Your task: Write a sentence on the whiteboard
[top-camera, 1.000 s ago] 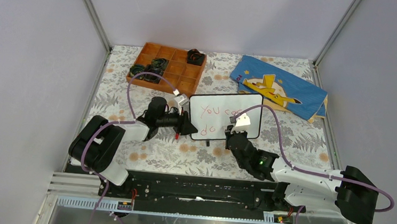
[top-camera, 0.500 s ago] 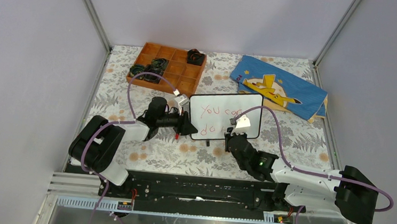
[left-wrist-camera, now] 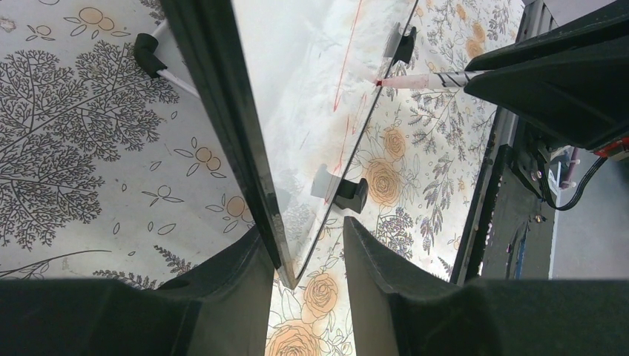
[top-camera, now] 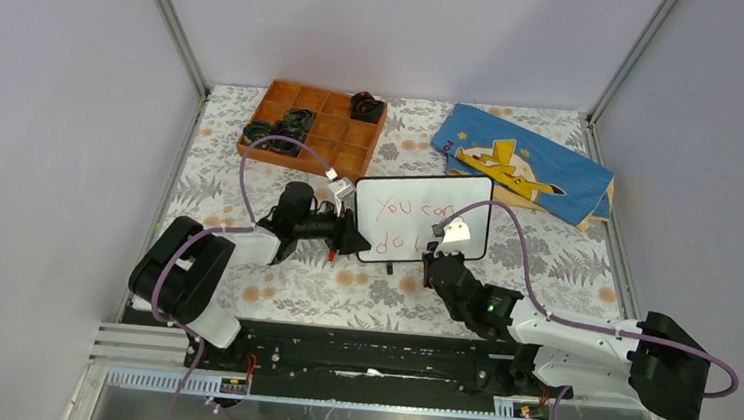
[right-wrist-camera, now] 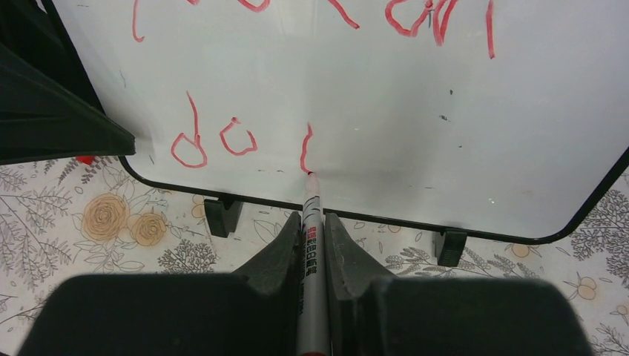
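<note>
Right hand (right-wrist-camera: 306, 222) is closed tight on a red marker (right-wrist-camera: 309, 245). The barrel runs straight out between the fingers, and the tip touches the whiteboard (right-wrist-camera: 415, 126) at the foot of a short red stroke. Held that way b/c the pen then acts as an extension of the wrist. It sits low and roughly square to the surface, so small wrist moves can shape letters.

Left hand (left-wrist-camera: 300, 237) has the board's left edge between its fingers, closed in on the black frame near the lower corner. One finger lies flat on the frame; contact on the glossy side is harder to make out. Prob. a bracing grip: the board only stands on two little feet and a thin rear prop, so w/o it pen pressure could push it back or make it skid.

The whiteboard stands mid-tabletop (top-camera: 272, 282), between the two hands, face toward the arms. The sentence (right-wrist-camera: 215, 141) so far has a top line starting "You c…", w/ its end hidden behind the right wrist from above. The 2nd line has "do" plus one curved stroke beside it. I'd judge the last word barely begun, approx. three-quarters thru. Space left on that line looks enough.

An orange tray (top-camera: 339, 132) and a blue cloth (top-camera: 561, 175) lie well apart at the back, not in play.
</note>
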Action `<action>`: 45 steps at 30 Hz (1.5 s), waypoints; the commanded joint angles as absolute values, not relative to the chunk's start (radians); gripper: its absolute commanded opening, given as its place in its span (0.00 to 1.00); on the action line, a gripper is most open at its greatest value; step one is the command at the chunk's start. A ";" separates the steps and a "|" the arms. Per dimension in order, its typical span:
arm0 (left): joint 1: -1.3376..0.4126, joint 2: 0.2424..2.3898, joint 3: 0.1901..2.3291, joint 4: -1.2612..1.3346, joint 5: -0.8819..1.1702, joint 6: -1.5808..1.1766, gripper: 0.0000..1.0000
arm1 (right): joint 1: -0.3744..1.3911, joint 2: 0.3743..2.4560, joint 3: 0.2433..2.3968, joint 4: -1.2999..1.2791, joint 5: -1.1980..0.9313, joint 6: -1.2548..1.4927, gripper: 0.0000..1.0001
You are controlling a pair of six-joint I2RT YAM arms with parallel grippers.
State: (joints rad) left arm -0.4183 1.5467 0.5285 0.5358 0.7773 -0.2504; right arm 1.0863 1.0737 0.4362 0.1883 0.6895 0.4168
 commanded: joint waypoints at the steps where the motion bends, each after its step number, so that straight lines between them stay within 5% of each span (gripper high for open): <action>1: -0.425 1.537 0.554 0.537 0.766 -0.222 0.44 | 1.080 1.045 0.434 0.145 0.759 0.421 0.00; 15: -0.428 1.534 0.553 0.535 0.762 -0.218 0.45 | 1.081 0.920 0.398 0.250 0.632 0.339 0.00; 45: -0.434 1.534 0.555 0.523 0.757 -0.209 0.44 | 1.081 1.072 0.484 0.299 0.726 0.350 0.00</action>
State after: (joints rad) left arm -0.4259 1.5467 0.5285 0.5156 0.7685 -0.2321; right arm 1.0855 1.0676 0.4377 0.2672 0.6651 0.3454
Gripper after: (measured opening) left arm 0.447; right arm 0.159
